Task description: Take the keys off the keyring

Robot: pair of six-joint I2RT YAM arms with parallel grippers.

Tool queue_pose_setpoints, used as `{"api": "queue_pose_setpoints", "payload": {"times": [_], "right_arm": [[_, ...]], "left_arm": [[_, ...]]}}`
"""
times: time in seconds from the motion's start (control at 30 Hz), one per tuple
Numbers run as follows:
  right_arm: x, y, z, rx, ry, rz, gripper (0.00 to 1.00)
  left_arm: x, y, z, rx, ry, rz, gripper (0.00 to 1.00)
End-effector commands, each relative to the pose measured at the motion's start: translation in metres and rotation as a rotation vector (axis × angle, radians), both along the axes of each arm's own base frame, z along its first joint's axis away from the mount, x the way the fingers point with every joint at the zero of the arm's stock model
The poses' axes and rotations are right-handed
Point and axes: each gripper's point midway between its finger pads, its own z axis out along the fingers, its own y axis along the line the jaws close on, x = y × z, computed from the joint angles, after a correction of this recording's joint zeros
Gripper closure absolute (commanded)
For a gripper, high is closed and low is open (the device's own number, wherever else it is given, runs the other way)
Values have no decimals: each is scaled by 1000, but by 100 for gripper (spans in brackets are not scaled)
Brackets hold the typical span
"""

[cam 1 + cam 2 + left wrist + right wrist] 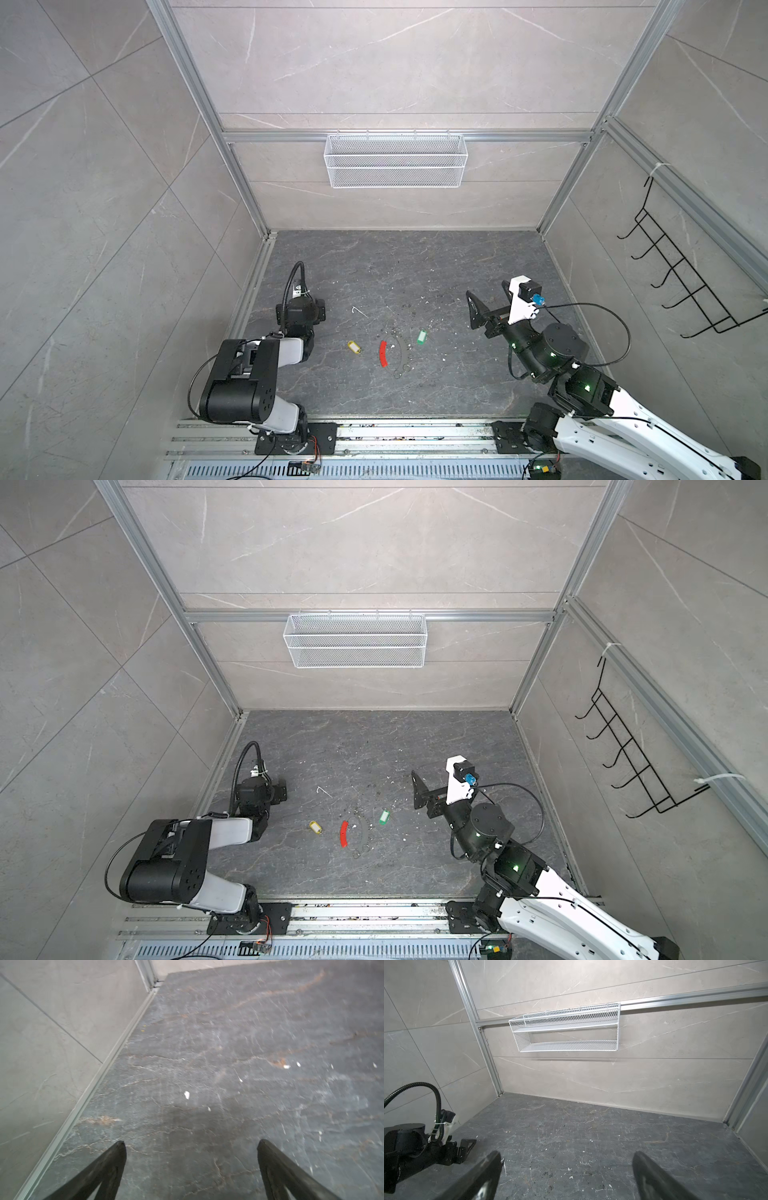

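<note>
On the dark floor lies the keyring [402, 350] [364, 831], a thin wire arc with a red curved sleeve [382, 354] [344, 834]. The keys lie flat on either side of it. The yellow key [354, 345] [316, 827] is left of the sleeve and the green key [422, 336] [385, 816] is right of the wire, both apart from it as far as I can tell. My left gripper [301, 309] [191, 1144] is open over bare floor, left of the yellow key. My right gripper [490, 297] [566, 1154] is open and raised, right of the green key. Neither wrist view shows keys or keyring.
A white mesh basket [395, 160] [566, 1028] hangs on the back wall. A black wire hook rack [681, 274] is fixed to the right wall. Small white flecks [432, 322] litter the floor. Aluminium rails [374, 436] run along the front edge, carrying both arm bases.
</note>
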Motion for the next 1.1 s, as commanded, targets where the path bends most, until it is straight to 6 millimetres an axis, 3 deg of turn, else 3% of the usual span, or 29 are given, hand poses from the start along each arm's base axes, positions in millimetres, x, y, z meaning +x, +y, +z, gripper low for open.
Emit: {"api": "queue_pose_setpoints", "payload": {"times": [0.0, 0.07, 0.1, 0.13, 0.2, 0.3, 0.4, 0.5, 0.6, 0.73, 0.87, 1.07], "right_arm": [[0, -7, 9, 22, -48, -33, 0], [0, -8, 11, 16, -70, -37, 0], [-1, -9, 12, 12, -83, -39, 0], [-1, -10, 14, 10, -98, -41, 0], [-1, -10, 17, 1, -122, -46, 0], [2, -5, 18, -65, -177, -47, 0], [18, -8, 8, -162, -202, -117, 0], [45, -10, -22, -260, -144, -155, 0], [77, -26, -62, -278, -23, -191, 0], [108, -68, -117, -278, 129, -276, 0], [128, -107, -173, -211, 275, -303, 0], [149, -127, -229, -167, 368, -306, 0]], "left_arm": [[7, 7, 28, -33, -126, 47, 0], [5, 4, 25, -44, -126, 25, 0], [-2, -2, 13, -78, -116, -25, 0], [-1, -2, 29, -45, -263, -44, 0], [-4, -1, 15, -64, -169, -21, 0], [5, 2, 18, -50, -169, -13, 0], [5, 3, 19, -57, -164, -11, 0], [5, 2, 18, -61, -157, -12, 0], [4, 2, 18, -63, -152, -14, 0], [5, 2, 18, -63, -153, -13, 0], [5, 2, 16, -71, -146, -16, 0], [6, 3, 16, -76, -143, -17, 0]]}}
